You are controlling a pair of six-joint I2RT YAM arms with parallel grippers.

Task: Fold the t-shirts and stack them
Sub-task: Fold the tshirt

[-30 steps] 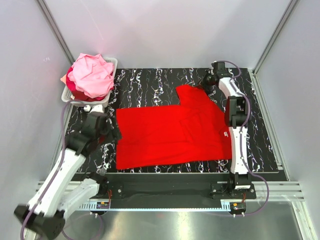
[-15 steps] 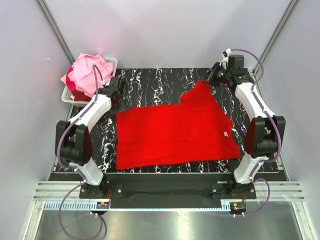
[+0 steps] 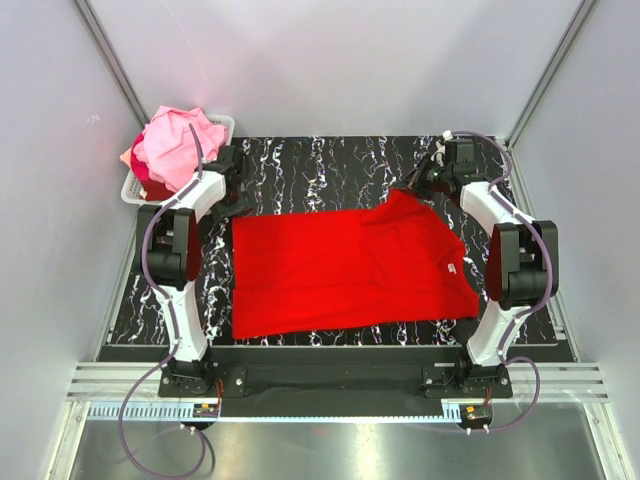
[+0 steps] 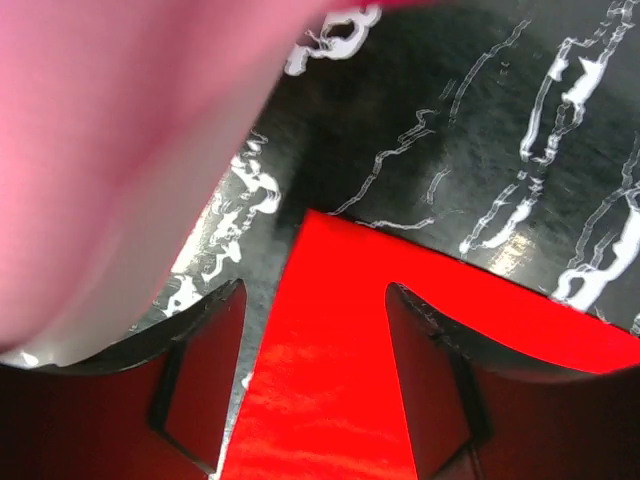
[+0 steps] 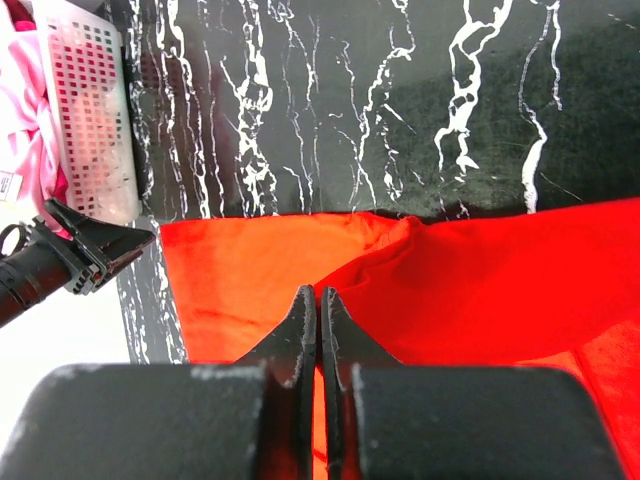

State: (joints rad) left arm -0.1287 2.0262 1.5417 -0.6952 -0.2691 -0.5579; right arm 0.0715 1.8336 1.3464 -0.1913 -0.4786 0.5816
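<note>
T-shirt (image 4: 325, 405) spread, cloth inside right gripper (image 4: 312, 288)

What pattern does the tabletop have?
Tabletop: black with white marble veining, clearest in the right wrist view.

Your counter (image 3: 330, 160) is a black slab veined with white marbling, and you can see bare strips of it on all four sides. Spread across its middle lies one red t-shirt (image 3: 340, 265), mostly flat. The shirt's left edge runs parallel to the counter's left edge, and its near hem lies close to the near edge. Toward the far right corner the cloth draws up into a creased peak. You can spot a small white label on the shirt near the right edge. A white slotted basket (image 3: 226, 128) stands at the far left corner, just beyond the shirt's far left corner.
</note>
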